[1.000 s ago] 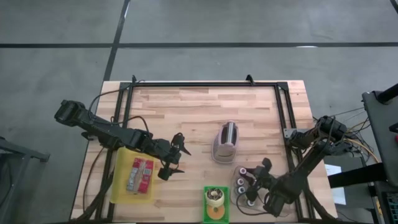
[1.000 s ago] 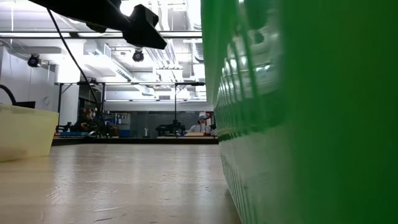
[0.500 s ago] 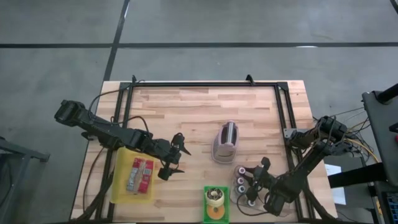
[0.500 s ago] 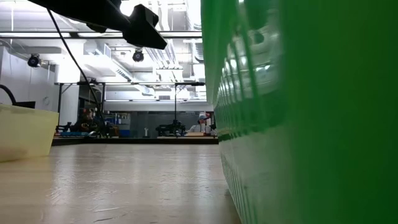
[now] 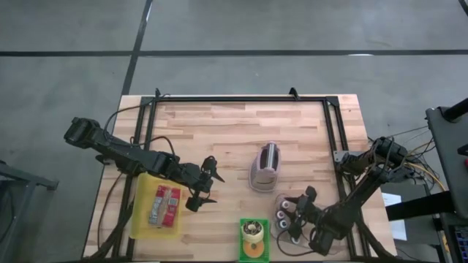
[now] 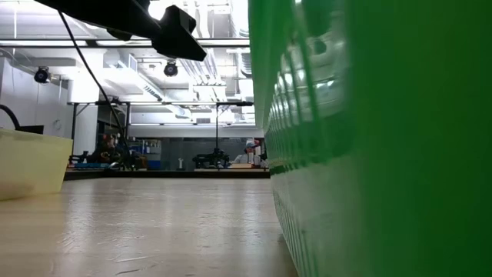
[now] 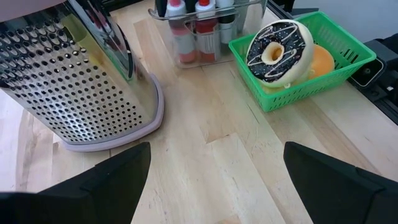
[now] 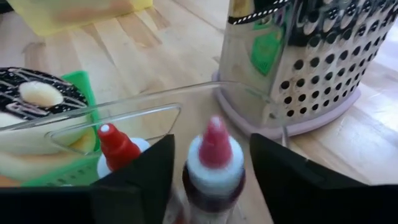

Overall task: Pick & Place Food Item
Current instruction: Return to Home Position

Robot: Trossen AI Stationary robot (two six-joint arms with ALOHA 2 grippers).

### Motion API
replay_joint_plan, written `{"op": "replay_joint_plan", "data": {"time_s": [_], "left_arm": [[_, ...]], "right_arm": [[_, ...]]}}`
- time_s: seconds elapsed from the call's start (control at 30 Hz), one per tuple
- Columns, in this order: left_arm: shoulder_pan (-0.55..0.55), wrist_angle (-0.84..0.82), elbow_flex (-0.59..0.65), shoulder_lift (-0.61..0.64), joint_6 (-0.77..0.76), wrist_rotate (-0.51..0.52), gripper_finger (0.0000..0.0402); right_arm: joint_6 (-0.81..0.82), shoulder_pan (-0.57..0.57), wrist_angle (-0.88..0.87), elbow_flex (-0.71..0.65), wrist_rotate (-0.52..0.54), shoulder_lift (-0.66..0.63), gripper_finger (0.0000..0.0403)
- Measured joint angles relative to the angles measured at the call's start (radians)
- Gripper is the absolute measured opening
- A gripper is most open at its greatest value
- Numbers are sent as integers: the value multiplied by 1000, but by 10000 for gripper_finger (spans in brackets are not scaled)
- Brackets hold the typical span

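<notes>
Wooden bench (image 5: pixel 234 131) below; my right pincer (image 5: pixel 294 219), fingers apart, hovers just behind the pink-capped bottle (image 8: pixel 213 152) standing in the transparent bin (image 8: pixel 112 115). Placing looks finished: next I lift clear without snagging it. Left pincer (image 5: pixel 203 183) waits, spread, beside the yellow bin (image 5: pixel 139 212).

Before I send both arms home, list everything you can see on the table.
cheese grater: one, silver on a pale pink base, mid-table
green bin: one, green, front edge, centre
donut: one, black with white drizzle, in the green bin on something orange
transparent bin: one, clear, right of the green bin
food colouring bottles: several, one pink cap and one red, in the transparent bin; full count hidden
yellow bin: one, front left, holding red packets
left pincer: open, between yellow bin and grater
right pincer: open, over the transparent bin
</notes>
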State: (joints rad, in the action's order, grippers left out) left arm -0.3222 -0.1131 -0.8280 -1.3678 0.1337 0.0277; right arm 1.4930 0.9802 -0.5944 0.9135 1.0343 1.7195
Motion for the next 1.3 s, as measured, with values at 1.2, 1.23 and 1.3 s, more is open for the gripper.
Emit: {"op": "replay_joint_plan", "data": {"time_s": [1.2, 1.23, 1.3], "left_arm": [[0, 3, 0, 167, 33, 77, 369], [0, 3, 0, 178, 33, 77, 369], [0, 3, 0, 206, 32, 77, 369]], "right_arm": [[-250, -11, -31, 48, 97, -132, 221], [-276, -12, -29, 58, 99, -139, 221], [-323, -12, -28, 79, 120, -149, 221]]}}
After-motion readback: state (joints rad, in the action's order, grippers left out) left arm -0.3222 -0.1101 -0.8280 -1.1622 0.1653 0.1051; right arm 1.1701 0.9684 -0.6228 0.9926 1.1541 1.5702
